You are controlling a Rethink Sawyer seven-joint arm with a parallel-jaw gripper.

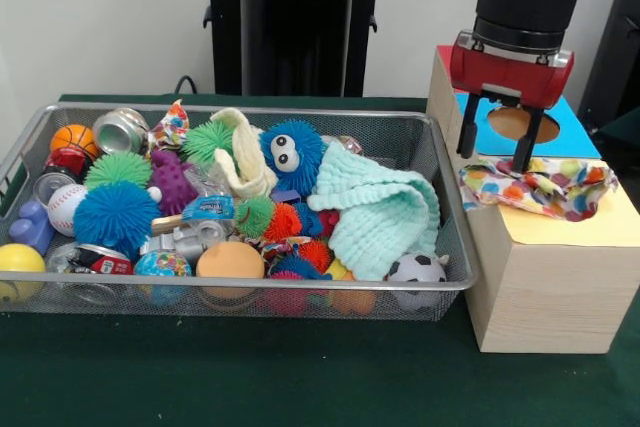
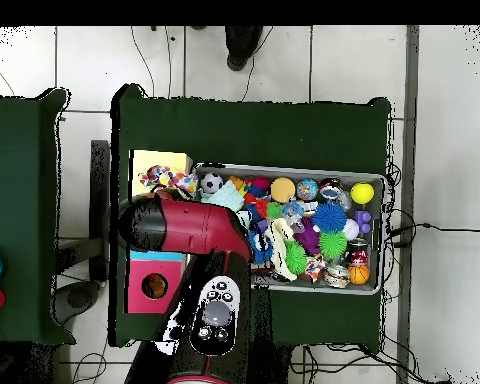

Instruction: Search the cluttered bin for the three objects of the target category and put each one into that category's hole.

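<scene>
The polka-dot cloth [image 1: 535, 189] lies bunched on the yellow face [image 1: 570, 230] of the wood box and hides the hole there; it also shows in the overhead view [image 2: 165, 180]. My gripper [image 1: 494, 159] hangs over the cloth's left part, open, with fingertips [image 1: 523, 159] at the cloth's top edge. The mint-green waffle cloth [image 1: 385, 209] lies in the right part of the wire-mesh bin [image 1: 452, 209], also seen from overhead [image 2: 228, 197]. The cream cloth [image 1: 246, 154] lies draped over balls at mid-bin.
The bin holds several spiky balls, a blue googly-eyed ball [image 1: 292, 154], crushed cans [image 1: 122, 130] and small sports balls. Behind the yellow face are the blue face with its cut-out [image 1: 520, 125] and the red face [image 2: 152, 288]. My arm [image 2: 194, 228] covers the box's middle from overhead.
</scene>
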